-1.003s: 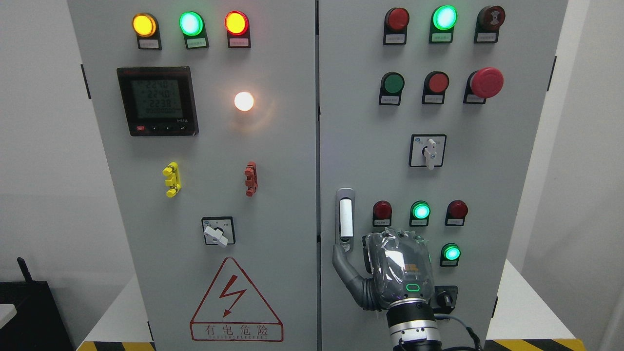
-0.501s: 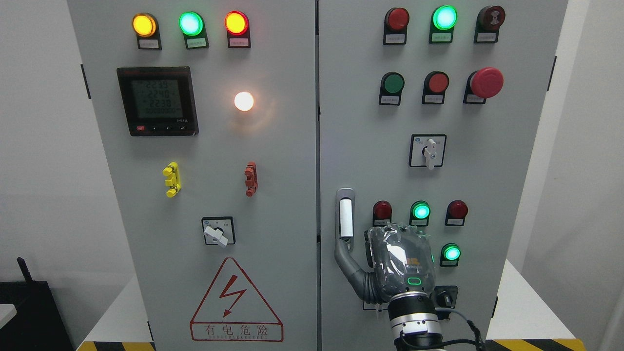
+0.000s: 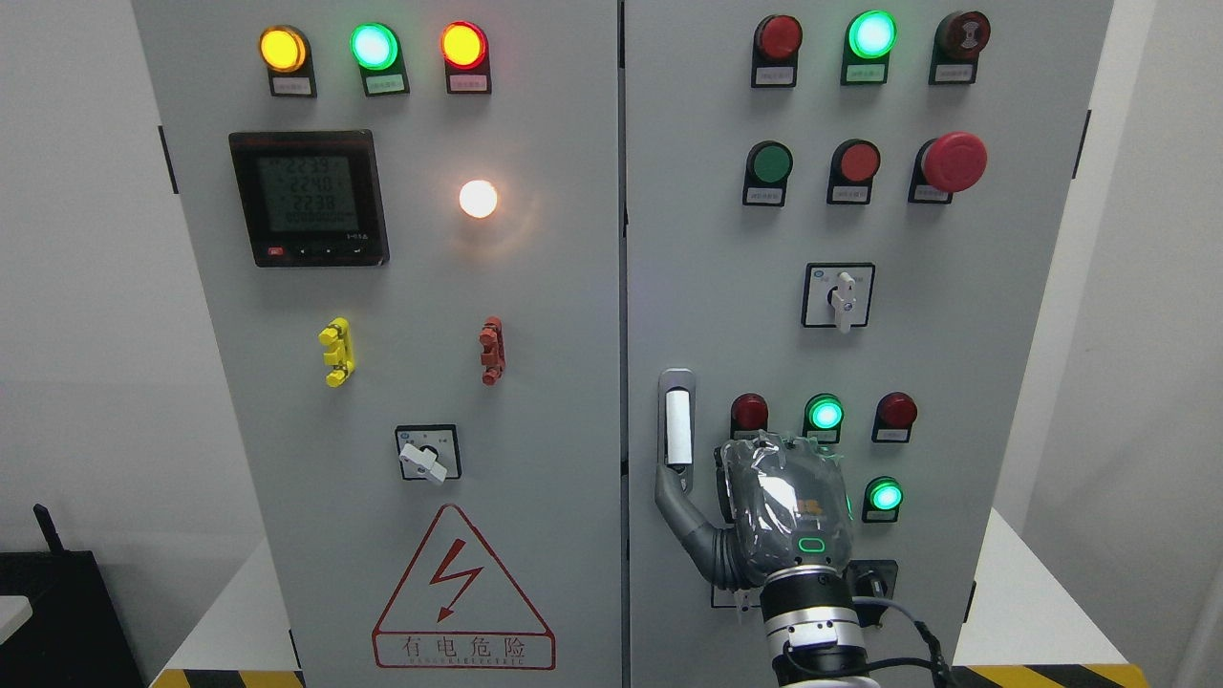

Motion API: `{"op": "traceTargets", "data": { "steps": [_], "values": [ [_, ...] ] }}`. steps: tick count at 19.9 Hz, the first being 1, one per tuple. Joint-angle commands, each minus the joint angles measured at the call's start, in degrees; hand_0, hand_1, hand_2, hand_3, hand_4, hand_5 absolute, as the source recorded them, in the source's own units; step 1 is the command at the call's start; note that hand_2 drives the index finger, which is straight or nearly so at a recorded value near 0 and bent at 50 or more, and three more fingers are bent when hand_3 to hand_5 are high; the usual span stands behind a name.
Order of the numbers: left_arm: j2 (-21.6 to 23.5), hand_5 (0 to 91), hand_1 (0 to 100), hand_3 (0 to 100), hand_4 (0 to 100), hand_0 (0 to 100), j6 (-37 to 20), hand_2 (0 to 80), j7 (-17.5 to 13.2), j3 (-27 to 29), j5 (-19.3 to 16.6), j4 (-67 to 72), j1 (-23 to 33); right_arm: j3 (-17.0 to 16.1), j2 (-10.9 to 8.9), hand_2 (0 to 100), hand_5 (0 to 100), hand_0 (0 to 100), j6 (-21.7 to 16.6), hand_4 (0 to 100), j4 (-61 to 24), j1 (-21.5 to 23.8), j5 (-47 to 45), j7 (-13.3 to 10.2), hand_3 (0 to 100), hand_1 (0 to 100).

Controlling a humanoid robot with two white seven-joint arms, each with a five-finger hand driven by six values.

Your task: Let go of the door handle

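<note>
The door handle (image 3: 676,428) is a white bar in a metal recess on the right cabinet door (image 3: 707,287), near its left edge. My right hand (image 3: 717,470), wrapped in clear film, is raised just below and to the right of it, with the back of the hand toward the camera. Its grey thumb (image 3: 669,492) stretches up-left and its tip touches the lower end of the handle plate. The other fingers lie against the door beside the handle, not around it. The hand holds nothing. My left arm does not show.
Round the hand sit red and green indicator lamps (image 3: 825,414), another green lamp (image 3: 885,496) and a rotary switch (image 3: 839,296). The left door (image 3: 401,287) carries a meter (image 3: 309,198), a selector (image 3: 426,455) and a warning triangle (image 3: 461,592). The cabinet stands on a white floor (image 3: 1032,612).
My right hand has shifted slightly up and to the right along the door. The thumb tip stays at the handle's lower end. The door has not moved.
</note>
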Motion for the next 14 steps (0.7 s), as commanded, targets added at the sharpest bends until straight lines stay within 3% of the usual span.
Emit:
{"op": "traceTargets", "data": {
  "steps": [1, 14],
  "values": [
    [-0.03, 0.0, 39, 0, 0, 12, 0.04, 0.0, 0.01, 0.97, 0.0, 0.0, -1.49, -0.11, 0.1, 100, 98, 39, 0.01, 89, 0.41, -0.18, -0.01, -0.08, 100, 6],
    [0.06, 0.0, 39, 0, 0, 12, 0.04, 0.0, 0.01, 0.97, 0.0, 0.0, -1.41, -0.82, 0.19, 100, 98, 42, 0.1, 89, 0.23, -0.27, -0.19, -0.08, 100, 4]
  ]
}}
